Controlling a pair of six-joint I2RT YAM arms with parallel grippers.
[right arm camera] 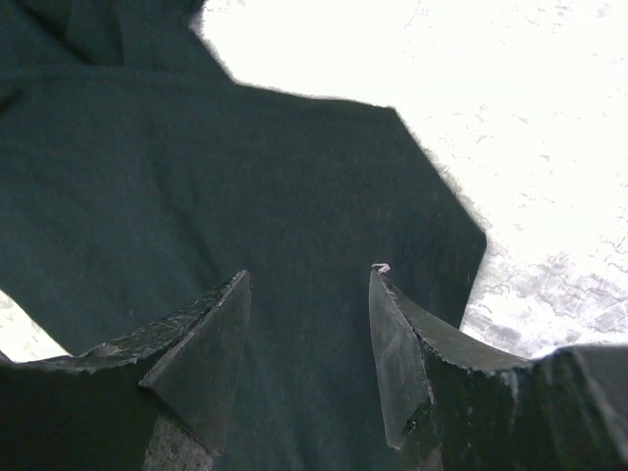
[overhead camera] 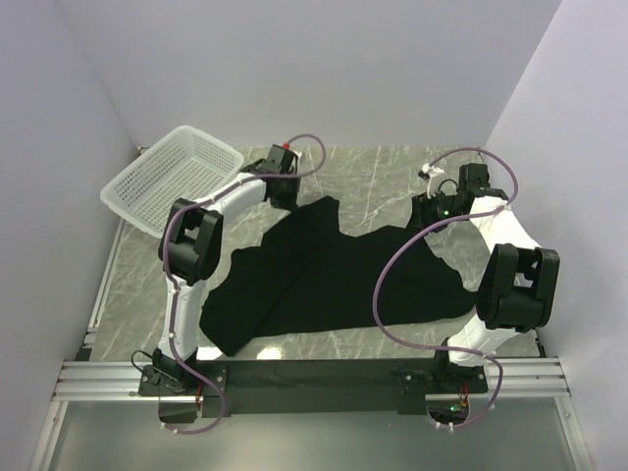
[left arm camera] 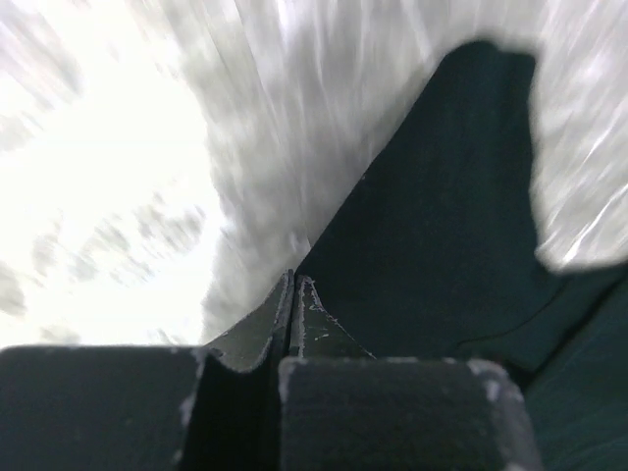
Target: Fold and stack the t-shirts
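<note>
Black cloth t-shirt point(overhead camera: 334, 280) lies crumpled on the marble table point(overhead camera: 373, 172) between the arms. Left gripper point(left arm camera: 294, 282): jaws together at a cloth edge, grip unconfirmed. Right gripper point(right arm camera: 310, 275): jaws apart above the shirt; it should reach an edge before closing.

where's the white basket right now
Top external view: the white basket sits in the far left corner, just left of the left gripper, apart from the black t-shirt.
</note>
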